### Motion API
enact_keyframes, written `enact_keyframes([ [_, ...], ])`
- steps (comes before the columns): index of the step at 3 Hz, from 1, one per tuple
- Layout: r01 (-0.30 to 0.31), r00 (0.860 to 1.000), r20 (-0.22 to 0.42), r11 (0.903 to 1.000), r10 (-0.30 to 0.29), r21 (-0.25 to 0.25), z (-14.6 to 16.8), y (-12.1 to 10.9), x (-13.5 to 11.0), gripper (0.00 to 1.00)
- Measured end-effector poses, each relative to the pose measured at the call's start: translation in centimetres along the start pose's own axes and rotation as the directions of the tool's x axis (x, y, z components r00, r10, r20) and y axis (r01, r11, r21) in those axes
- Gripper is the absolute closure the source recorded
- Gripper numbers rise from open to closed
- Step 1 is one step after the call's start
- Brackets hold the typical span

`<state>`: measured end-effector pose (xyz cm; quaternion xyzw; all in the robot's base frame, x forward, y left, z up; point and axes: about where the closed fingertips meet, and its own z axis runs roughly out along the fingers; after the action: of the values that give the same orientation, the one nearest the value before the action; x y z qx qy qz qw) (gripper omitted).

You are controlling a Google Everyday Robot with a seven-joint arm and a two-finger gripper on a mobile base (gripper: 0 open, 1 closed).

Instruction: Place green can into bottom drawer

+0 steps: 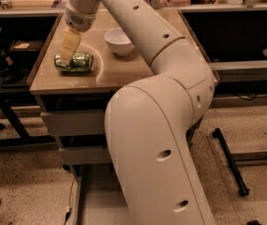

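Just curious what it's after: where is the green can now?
The green can lies on its side on the left of the tabletop, beside the white bowl, with the gripper coming down above it.

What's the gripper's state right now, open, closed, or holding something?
Gripper: above the green can lying on the cabinet top; open, closed or gripping cannot be told.

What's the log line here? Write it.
gripper: above green can, left end | green can: on its side on cabinet top | bottom drawer: open
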<state>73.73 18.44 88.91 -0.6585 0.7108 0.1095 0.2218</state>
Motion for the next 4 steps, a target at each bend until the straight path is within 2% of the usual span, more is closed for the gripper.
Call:
enact_keyframes([
  [2,-0.051,0.999,-0.007,0.9953,0.051,-0.082,4.5,0.6,0.6,0.0],
  [3,-0.058,0.998,-0.01,0.9931,0.057,-0.103,5.3,1.1,0.8,0.0],
  [4,-0.054,0.998,-0.028,0.9941,0.051,-0.094,5.8,1.4,1.3,0.0],
])
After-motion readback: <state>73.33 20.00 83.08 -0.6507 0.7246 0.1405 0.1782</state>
